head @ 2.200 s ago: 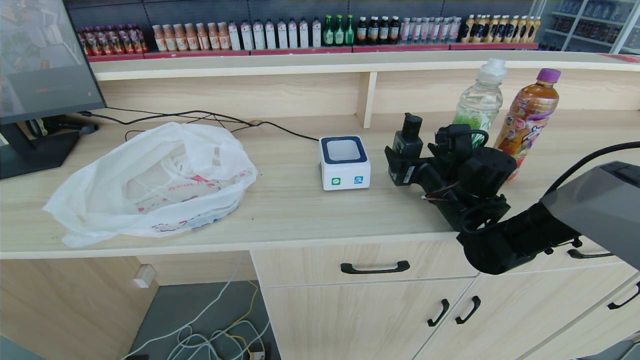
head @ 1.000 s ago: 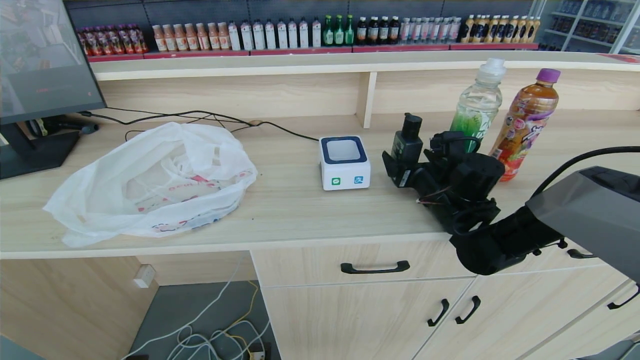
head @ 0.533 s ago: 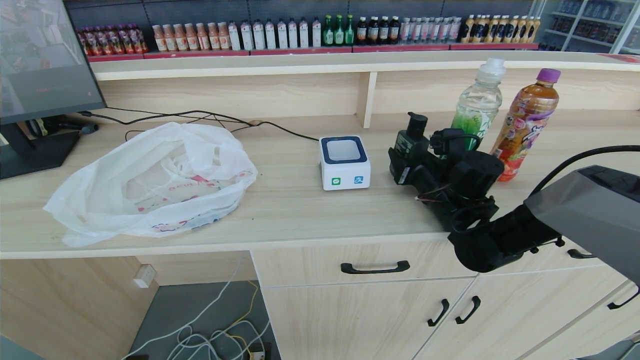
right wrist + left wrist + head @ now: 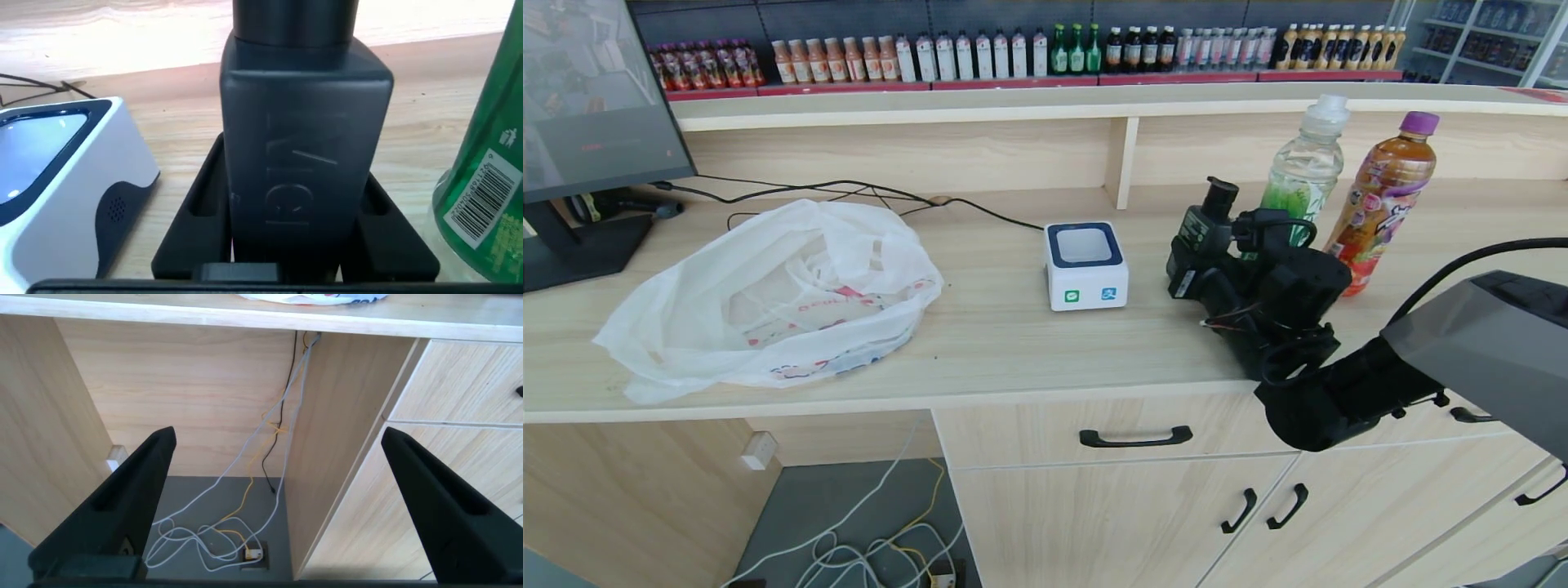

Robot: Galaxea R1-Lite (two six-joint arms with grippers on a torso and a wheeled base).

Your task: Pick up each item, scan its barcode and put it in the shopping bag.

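My right gripper (image 4: 1186, 260) is shut on a dark square bottle (image 4: 1202, 225) with a black cap, held tilted over the counter just right of the white barcode scanner (image 4: 1086, 263). Close up, the dark bottle (image 4: 306, 155) sits between the fingers, with the scanner (image 4: 49, 180) on one side and a green-label clear bottle (image 4: 490, 163) on the other. That clear bottle (image 4: 1303, 180) and an orange tea bottle (image 4: 1380, 196) stand behind the gripper. The white shopping bag (image 4: 768, 302) lies open on the counter's left. My left gripper (image 4: 282, 514) hangs open in front of the counter.
A monitor (image 4: 596, 98) stands at the far left, with black cables (image 4: 849, 192) running behind the bag. A raised shelf with a wooden divider (image 4: 1123, 159) backs the counter (image 4: 1013, 343). Loose wires (image 4: 237, 531) lie on the floor beneath.
My right gripper has closed on the dark bottle. Bag, scanner and standing bottles have not moved.
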